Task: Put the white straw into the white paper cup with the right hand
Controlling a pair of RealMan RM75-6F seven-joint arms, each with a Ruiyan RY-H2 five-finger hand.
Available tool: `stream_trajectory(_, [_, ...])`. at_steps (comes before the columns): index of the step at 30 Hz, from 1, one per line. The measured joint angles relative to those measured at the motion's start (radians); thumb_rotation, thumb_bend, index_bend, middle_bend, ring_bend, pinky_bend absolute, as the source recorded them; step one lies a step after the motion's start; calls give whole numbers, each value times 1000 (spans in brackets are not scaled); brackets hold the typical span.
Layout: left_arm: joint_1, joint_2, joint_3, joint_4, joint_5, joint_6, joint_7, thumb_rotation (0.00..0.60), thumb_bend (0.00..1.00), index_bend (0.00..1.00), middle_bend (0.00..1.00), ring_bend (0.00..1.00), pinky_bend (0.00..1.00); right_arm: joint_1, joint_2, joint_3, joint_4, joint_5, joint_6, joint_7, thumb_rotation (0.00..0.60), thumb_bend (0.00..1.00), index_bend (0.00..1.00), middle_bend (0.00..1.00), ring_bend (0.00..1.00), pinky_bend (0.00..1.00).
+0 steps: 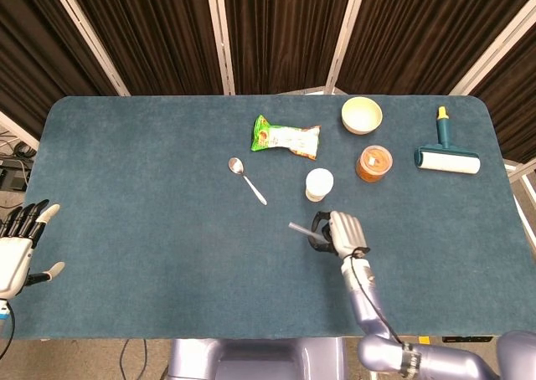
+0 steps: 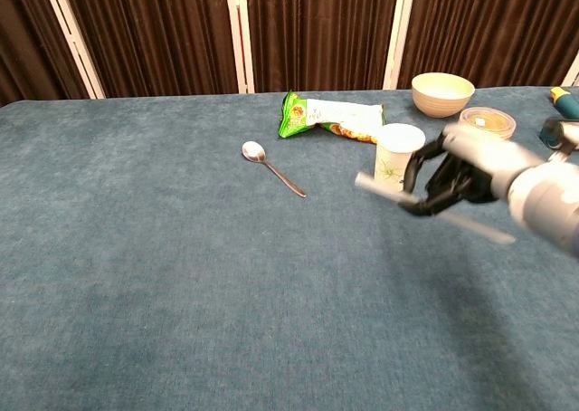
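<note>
The white paper cup (image 1: 319,184) (image 2: 397,157) stands upright near the table's middle right. My right hand (image 1: 337,233) (image 2: 457,174) hovers just in front of it and grips the white straw (image 1: 298,228) (image 2: 384,190), lifted off the cloth. The straw lies roughly level, its free end poking out to the left of the hand, and looks blurred in the chest view. My left hand (image 1: 18,248) hangs off the table's left edge, fingers spread, holding nothing.
A metal spoon (image 1: 247,180) lies left of the cup, a green snack bag (image 1: 286,136) behind it. A cream bowl (image 1: 362,115), an orange-filled tub (image 1: 374,163) and a lint roller (image 1: 448,153) sit at the back right.
</note>
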Motion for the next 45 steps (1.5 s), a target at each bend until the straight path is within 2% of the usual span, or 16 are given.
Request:
stream_trajectory(4, [0,0,0,0,1,1,1,600,197,74,0,0,0,-31,61,57,-92,-18,3,120,600,346,633,1000,994,1000])
stream_trajectory(7, [1,-1,0,-1,1,3,3,600,197,74,0,0,0,-53,97,123,-153,-3,-14,248,600,347,633,1000,995,1000])
stream_trajectory(11, [2,-3,0,2,3,6,4,600,196,74,0,0,0,-81,135,235,-208,42,-70,482,600,343,633,1000,994,1000])
stream_trajectory(16, [2,-5,0,3,3,7,3,600,196,74,0,0,0,-94,137,374,-212,129,-142,759,600,338,636,1000,995,1000])
stream_trajectory(20, [3,-6,-1,6,3,9,2,600,194,74,0,0,0,-68,100,479,-135,223,-203,915,600,338,649,1000,994,1000])
stream_trajectory(29, [2,-10,-6,6,-7,7,8,600,196,76,0,0,0,55,-5,536,130,284,-254,988,600,337,653,1000,994,1000])
stream_trajectory(35, [2,-11,-8,2,-13,6,12,600,199,79,0,0,0,118,-51,553,285,320,-304,1013,600,337,654,1000,994,1000])
stream_trajectory(41, [3,-12,-9,1,-15,7,16,600,197,79,0,0,0,154,-95,557,394,328,-341,1042,600,336,653,1000,994,1000])
stream_trajectory(45, [3,-13,-10,0,-17,7,20,600,200,80,0,0,0,171,-127,562,438,295,-311,1063,600,327,653,1000,994,1000])
